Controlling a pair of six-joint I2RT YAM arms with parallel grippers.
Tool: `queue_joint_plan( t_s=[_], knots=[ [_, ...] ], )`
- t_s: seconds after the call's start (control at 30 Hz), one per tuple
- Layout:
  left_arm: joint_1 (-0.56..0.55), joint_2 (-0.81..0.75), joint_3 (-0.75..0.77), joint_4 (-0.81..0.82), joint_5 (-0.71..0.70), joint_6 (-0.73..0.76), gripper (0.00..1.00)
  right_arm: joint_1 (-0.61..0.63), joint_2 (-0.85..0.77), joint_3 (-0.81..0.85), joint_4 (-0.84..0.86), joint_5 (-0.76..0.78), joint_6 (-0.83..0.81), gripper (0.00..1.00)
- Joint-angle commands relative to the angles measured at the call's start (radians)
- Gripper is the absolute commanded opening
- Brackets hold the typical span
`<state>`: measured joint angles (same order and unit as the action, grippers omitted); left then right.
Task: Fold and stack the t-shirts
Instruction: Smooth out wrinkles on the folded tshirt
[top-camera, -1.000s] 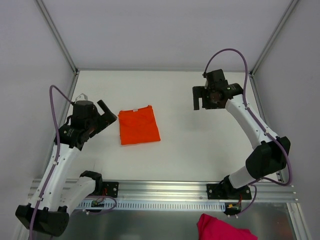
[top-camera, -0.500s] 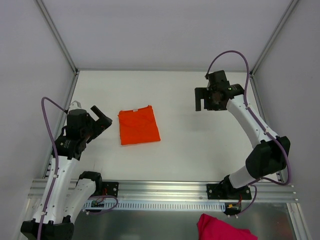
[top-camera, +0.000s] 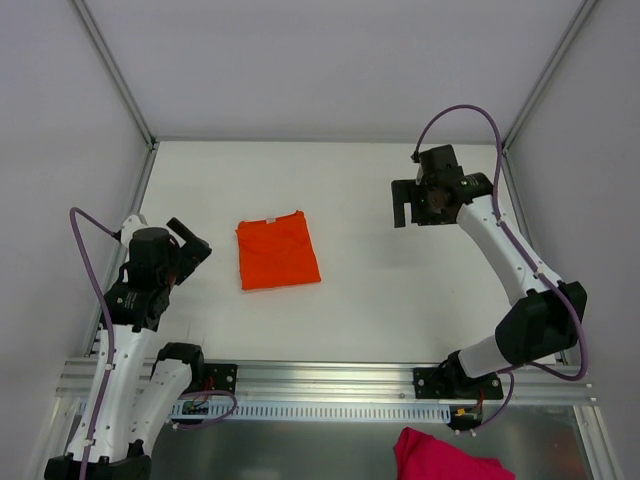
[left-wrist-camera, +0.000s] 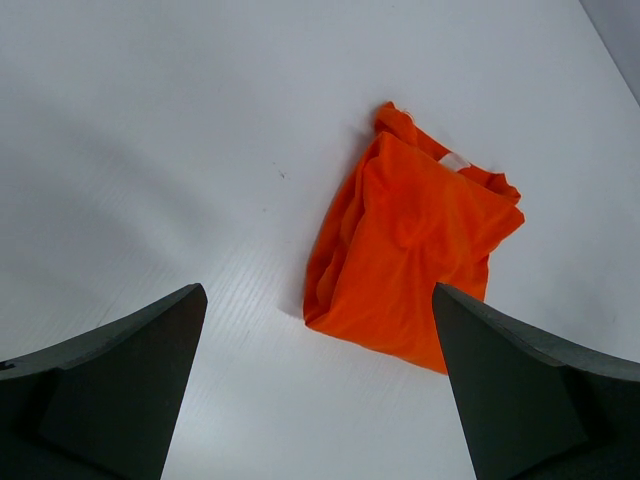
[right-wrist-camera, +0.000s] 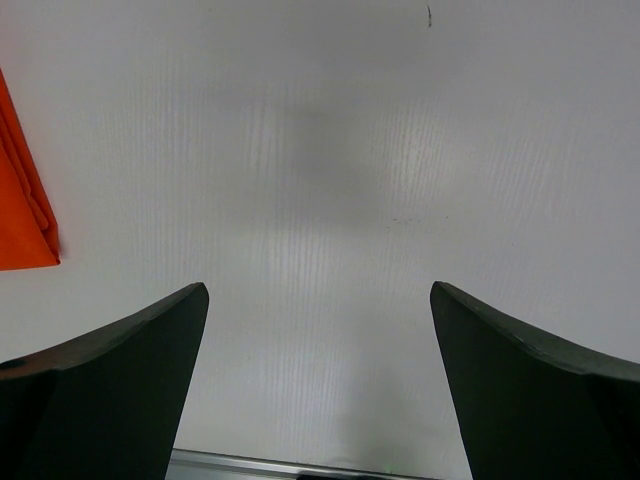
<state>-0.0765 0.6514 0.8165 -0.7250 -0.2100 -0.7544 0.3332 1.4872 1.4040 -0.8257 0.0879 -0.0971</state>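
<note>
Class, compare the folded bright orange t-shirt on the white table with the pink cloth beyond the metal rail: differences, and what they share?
The bright orange fabric t-shirt is folded into a flat rectangle; the crumpled pink cloth is bunched up. The t-shirt lies on the white table; the cloth lies off it, past the metal rail, partly cut off by the frame. Both are soft fabric.

White table (top-camera: 400, 300); folded orange t-shirt (top-camera: 278, 253) lies flat.
</note>
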Motion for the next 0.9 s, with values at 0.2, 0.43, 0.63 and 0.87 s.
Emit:
queue_joint_plan(
  t_s=[0.2, 0.43, 0.63, 0.87],
  knots=[
    [0.012, -0.015, -0.037, -0.005, -0.069, -0.036, 0.99, -0.005, -0.051, 0.039, -0.003, -0.039, -0.004, 1.00],
    [0.012, 0.022, -0.030, 0.021, -0.039, -0.023, 0.99, -0.005, -0.051, 0.036, 0.013, -0.042, -0.003, 1.00],
    [0.012, 0.033, -0.028, 0.038, -0.025, -0.017, 0.99, -0.005, -0.051, 0.035, 0.020, -0.042, -0.004, 1.00],
    [0.012, 0.040, -0.028, 0.052, -0.020, -0.006, 0.99, -0.005, -0.059, 0.018, 0.040, -0.043, 0.000, 1.00]
  ],
)
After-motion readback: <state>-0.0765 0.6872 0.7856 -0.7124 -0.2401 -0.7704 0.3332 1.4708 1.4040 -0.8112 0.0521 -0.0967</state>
